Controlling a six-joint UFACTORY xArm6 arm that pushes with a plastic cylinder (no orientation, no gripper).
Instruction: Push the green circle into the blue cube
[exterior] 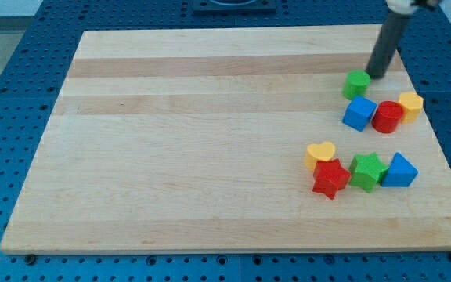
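A wooden board (pixel 210 117) is seen lying on a blue perforated table (pixel 22 47); eight blocks are gathered on the board's right half, taken from the view.

Upper cluster: the green circle (pixel 356 84) is found near the board's right edge, toward the view's top; the blue cube (pixel 358 113) is placed just beside it at 6 o'clock, and whether the two touch cannot be told; a red cylinder (pixel 387 117) is pressed against the blue cube at its 3 o'clock; a yellow block (pixel 410 104), shape not made out with certainty, is set against the red cylinder at about 2 o'clock.

Lower cluster: a yellow heart (pixel 319 154), a red star (pixel 330 178), a green star (pixel 366 171) and a blue triangular block (pixel 400 171) are ranged in a row, each touching or just beside its neighbour; this cluster lies well apart from the upper one, at 6 o'clock of it.

The dark rod is seen descending from the view's top right; my tip (pixel 376 75) is located just beside the green circle at about 2 o'clock of it; contact cannot be confirmed.

No jaws are fitted to this arm; no spread or pinch is therefore recorded.
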